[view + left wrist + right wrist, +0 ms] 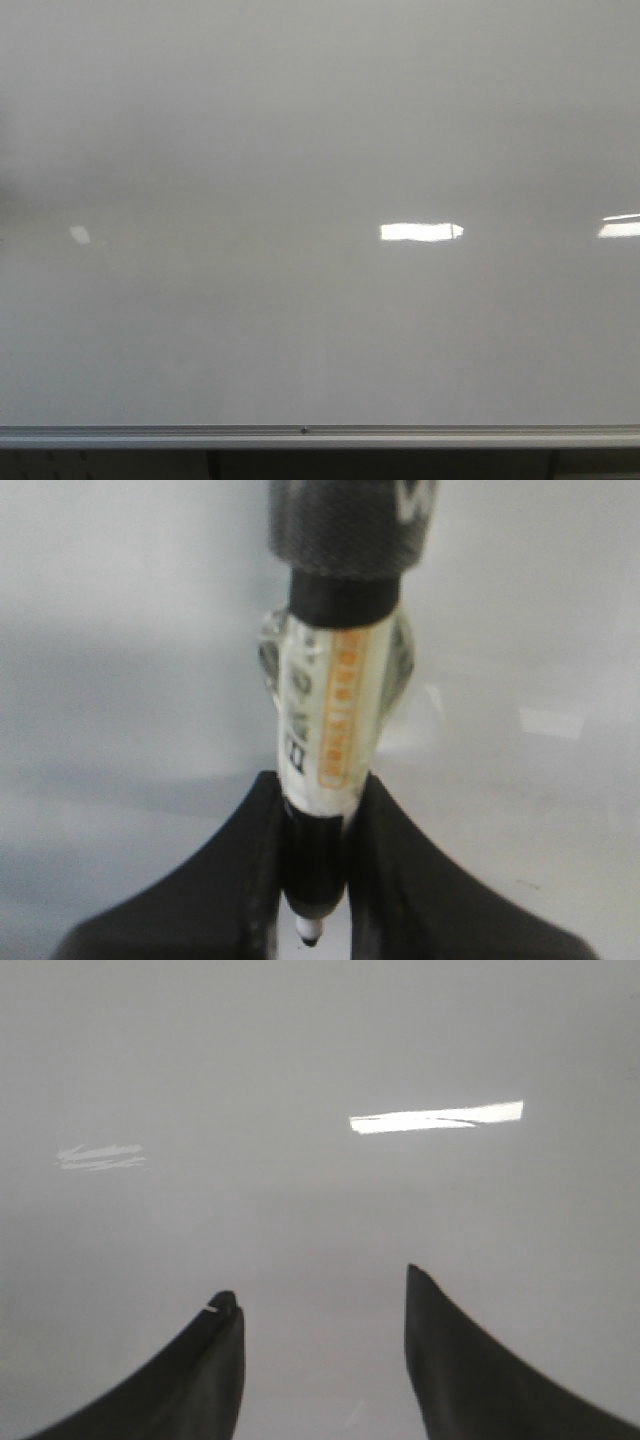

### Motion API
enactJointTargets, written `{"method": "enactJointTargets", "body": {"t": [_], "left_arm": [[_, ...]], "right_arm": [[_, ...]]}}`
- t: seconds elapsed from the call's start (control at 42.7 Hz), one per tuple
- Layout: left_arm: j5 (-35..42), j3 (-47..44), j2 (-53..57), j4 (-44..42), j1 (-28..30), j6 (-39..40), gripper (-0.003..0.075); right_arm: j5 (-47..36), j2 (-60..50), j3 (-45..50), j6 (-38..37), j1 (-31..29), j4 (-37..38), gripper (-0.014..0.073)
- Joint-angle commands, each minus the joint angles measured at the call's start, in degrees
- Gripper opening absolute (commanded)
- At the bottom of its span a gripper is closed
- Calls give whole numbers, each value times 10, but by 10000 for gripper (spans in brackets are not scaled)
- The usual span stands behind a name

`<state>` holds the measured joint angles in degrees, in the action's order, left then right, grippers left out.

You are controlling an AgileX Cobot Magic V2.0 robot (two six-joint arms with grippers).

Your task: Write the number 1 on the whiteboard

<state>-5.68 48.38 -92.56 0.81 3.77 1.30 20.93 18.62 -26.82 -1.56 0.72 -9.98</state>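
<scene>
whiteboard before any stroke, marker held

a marker (pixel 330 730), white-barrelled with an orange label strip and a dark tip, was clamped between the fingers of the left gripper (pixel 315 880). the right gripper (pixel 322 1330) was seen spread apart, holding nothing. the whiteboard (pixel 300 130), glossy pale grey, filled the front view, bounded below by a silver frame rail (pixel 320 436); bright reflections (pixel 420 232) were shown on it.

One whiteboard (pixel 300 150), one silver frame rail (pixel 150 436) under it, three bright reflections (pixel 420 231) on the gloss, one marker (pixel 335 710), and two grippers: left gripper (pixel 315 810), right gripper (pixel 320 1305)
</scene>
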Motion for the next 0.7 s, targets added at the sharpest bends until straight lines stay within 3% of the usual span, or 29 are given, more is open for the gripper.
{"method": "enactJointTargets", "body": {"t": [0.0,0.164,0.421,0.538,0.679], "left_arm": [[-6,18,59,-15,-2,2,-20],[-157,29,126,-13,-53,-48,-20],[-381,77,154,112,-183,-255,-20],[-454,95,152,179,-231,-352,-20],[-495,108,152,244,-279,-439,-20]], "right_arm": [[-42,8,-20,1,0,6,403],[-26,9,-21,1,0,6,403],[79,82,-73,12,0,-3,403],[131,140,-109,55,0,-55,405],[201,210,-154,184,0,-190,405]]}}
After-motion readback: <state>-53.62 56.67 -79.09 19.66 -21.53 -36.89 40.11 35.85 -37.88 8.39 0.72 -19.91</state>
